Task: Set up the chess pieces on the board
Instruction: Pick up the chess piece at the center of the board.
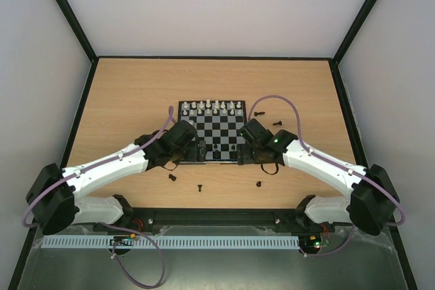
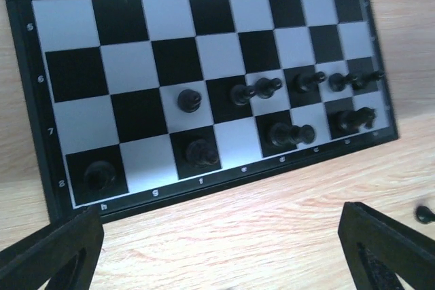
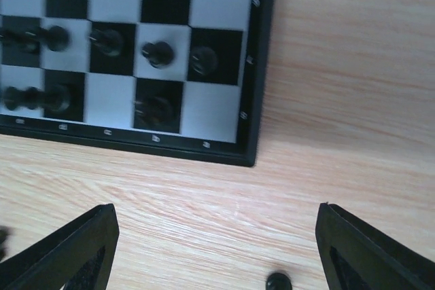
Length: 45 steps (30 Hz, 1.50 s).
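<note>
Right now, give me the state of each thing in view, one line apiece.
board, flat on the table, partly set.
white pieces, standing along the far edge.
black pieces, on the near rows, several squares bare.
loose black pieces, off the board, on the table.
left tool, open, empty.
right tool, open, empty.

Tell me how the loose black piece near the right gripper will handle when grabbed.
The loose black piece looks tiny beside the board's squares, so probably very light and easily knocked away. Its rounded shape suggests it could roll or squirt from the right gripper.
</note>
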{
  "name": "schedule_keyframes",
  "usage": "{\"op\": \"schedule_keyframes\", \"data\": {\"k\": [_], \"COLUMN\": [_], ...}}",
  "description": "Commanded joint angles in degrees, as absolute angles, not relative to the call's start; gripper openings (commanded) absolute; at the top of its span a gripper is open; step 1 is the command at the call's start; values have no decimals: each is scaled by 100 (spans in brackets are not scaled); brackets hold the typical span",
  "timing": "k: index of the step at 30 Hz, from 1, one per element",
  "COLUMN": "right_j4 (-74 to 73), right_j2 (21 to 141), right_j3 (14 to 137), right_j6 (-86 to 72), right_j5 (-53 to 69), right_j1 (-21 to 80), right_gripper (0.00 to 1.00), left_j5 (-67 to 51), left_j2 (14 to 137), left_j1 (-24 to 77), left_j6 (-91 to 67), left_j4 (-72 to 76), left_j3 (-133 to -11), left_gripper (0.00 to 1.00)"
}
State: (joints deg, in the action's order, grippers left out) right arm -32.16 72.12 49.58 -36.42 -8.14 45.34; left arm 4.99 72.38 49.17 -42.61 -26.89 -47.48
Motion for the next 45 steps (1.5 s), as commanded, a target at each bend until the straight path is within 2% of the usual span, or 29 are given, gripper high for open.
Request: {"op": "schedule_keyframes", "data": {"k": [1,10,18,21,27,40,45], "right_j4": [-3695,-3385,-3379,-3342,-3488,-3834,-3818], "right_j2": [7272,7250,7284,7321,7348,7141,7115], "right_j3": [4567,3783,3718,3697,3691,3561,3526], "right_j6": [-4346,-4865,-4946,-4964,-5115,-5327,-5316], "right_j5": [-1081,-901,-855,-806,-792,-861,-837], "right_j1": [4510,4519,4549,4605,4895,5143,5150], "right_gripper": [80,69,60,52,51,38,26], "left_j5": [402,466,356,305,277,211,205], "left_j2": [6927,6710,6871,6886,6893,7005,7055], "left_j1": [4913,4897,4797,4752,4678,4638,4641], "left_j6": [-4074,-3916,-3804,-3787,-3747,-3744,-3751], "left_j4": [-2133,-2119,-1972,-1923,-1912,-1835,-1801], "left_j3": [-4616,-4648,-4537,-4485,-4451,-4432,-4422], "left_gripper": [99,99,99,99,99,99,99]}}
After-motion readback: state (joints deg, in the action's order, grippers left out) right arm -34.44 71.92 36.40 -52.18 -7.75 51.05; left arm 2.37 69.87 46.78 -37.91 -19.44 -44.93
